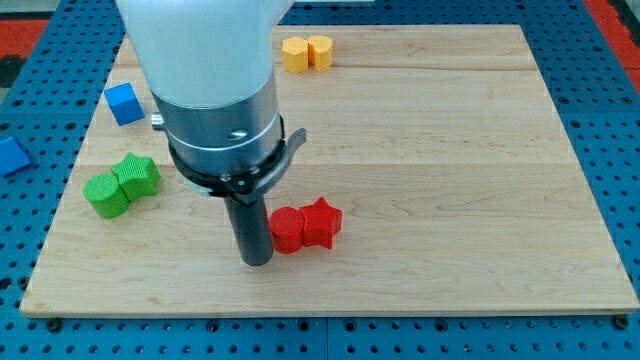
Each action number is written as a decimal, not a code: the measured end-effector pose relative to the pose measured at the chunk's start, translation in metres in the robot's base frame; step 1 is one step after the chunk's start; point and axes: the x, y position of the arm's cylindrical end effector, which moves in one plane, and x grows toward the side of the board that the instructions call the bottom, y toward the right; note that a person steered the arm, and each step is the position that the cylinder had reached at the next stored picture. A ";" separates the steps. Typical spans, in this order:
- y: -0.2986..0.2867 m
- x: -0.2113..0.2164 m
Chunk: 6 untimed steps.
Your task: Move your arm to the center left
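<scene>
**Rod planted low on the board, red pair at its side**

Spanning nearly the whole view, the wooden board (450,150) lies on a blue perforated surface (600,60). My arm (205,80), white above and metal-grey below, covers much of the upper left, and it hides part of the board behind it. From it hangs the dark rod, bare and holding nothing, and my tip (257,262) rests on the wood left of centre, near the view's bottom.

Just to the tip's right sits a red cylinder (287,229), touching the rod or nearly so, with a red star (322,221) pressed against its far side. Toward the view's left, at middle height, a green cylinder (105,194) and a green star-like block (138,174) stand touching each other, well apart from the tip. Above them a blue cube (123,103) sits near the board's upper left corner. At the view's top, two yellow blocks (306,53) stand together; their shapes are hard to tell
</scene>
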 end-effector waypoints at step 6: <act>-0.078 -0.123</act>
